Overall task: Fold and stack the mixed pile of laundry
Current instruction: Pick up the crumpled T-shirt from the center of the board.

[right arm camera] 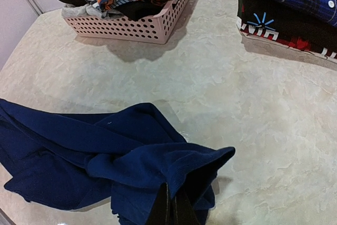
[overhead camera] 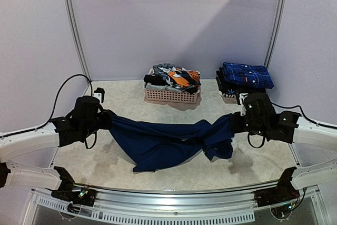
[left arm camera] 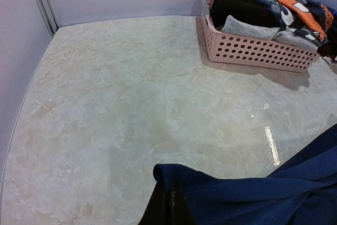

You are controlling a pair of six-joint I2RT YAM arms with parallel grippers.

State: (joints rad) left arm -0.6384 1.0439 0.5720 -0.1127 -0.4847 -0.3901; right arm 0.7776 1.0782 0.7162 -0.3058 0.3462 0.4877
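A navy garment (overhead camera: 168, 140) is stretched across the middle of the table (overhead camera: 131, 106) between the two arms, its centre sagging and bunched on the surface and its lower edge hanging toward the near rim. The left gripper (overhead camera: 109, 119) has its fingers closed tight on the garment's left end; in the left wrist view the cloth emerges straight from the pinched fingertips (left arm camera: 169, 206). The right gripper (overhead camera: 233, 122) is likewise clamped on the right end, where the fabric folds thickly over its fingertips (right arm camera: 171, 206).

Behind the garment, near the back wall, the mixed laundry pile (overhead camera: 176, 77) fills a pink basket (overhead camera: 172, 97) with perforated sides: an orange, blue, black and white patterned piece lies on top, with black and grey cloth under it, heaped above the rim. To the basket's right, apart from it, a folded stack (overhead camera: 245, 77) sits at the far right corner, with a blue plaid shirt uppermost and dark pieces below.

Bare marbled tabletop shows between the garment and the basket, and widely on the far left toward the corner post
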